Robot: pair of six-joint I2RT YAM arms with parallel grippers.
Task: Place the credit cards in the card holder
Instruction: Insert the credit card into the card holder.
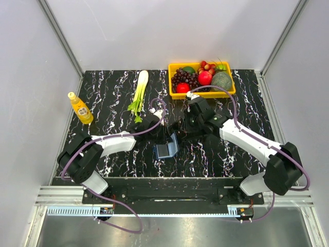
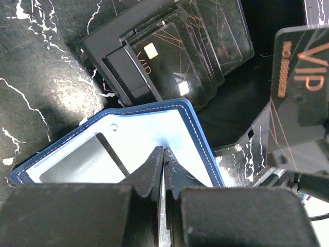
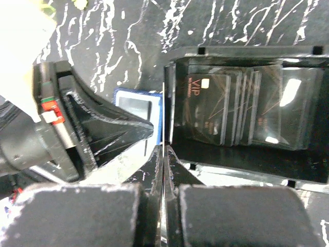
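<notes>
The card holder lies open at the table's middle, its pale blue inside facing up. My left gripper is shut on one flap of it, above it in the top view. Several dark credit cards lean in a black tray just beyond the holder. My right gripper is shut on one VIP credit card, seen edge-on between the tray and the holder. From above, that gripper hovers over the tray.
A yellow bin of fruit stands at the back right, close behind my right arm. A green stalk vegetable lies at the back middle. A yellow bottle stands at the left edge.
</notes>
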